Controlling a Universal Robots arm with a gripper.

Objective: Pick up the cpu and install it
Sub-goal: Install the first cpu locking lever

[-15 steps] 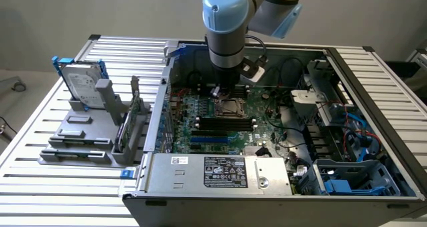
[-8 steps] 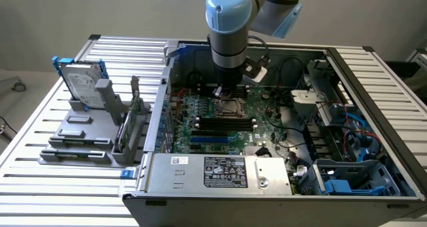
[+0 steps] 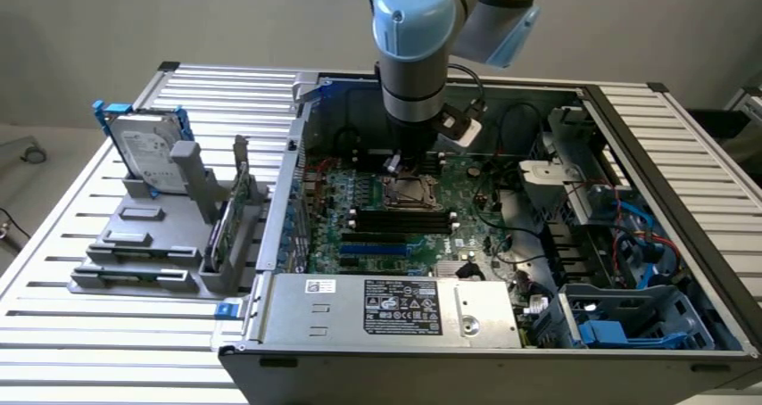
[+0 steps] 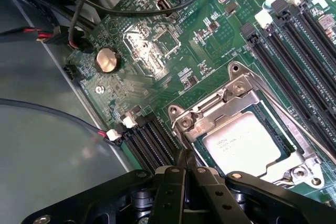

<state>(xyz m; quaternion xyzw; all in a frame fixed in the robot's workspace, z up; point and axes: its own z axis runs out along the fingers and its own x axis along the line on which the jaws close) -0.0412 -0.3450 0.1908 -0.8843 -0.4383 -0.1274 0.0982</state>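
Gripper (image 4: 185, 176) fingers pressed together, holding nothing, tips just beside the socket frame (image 4: 239, 85). The cpu (image 4: 247, 142) lies flat inside that socket, centre of the exterior view. Memory slots (image 4: 283, 61) run close alongside, and the case wall (image 3: 293, 182) stands well apart at centre-left.
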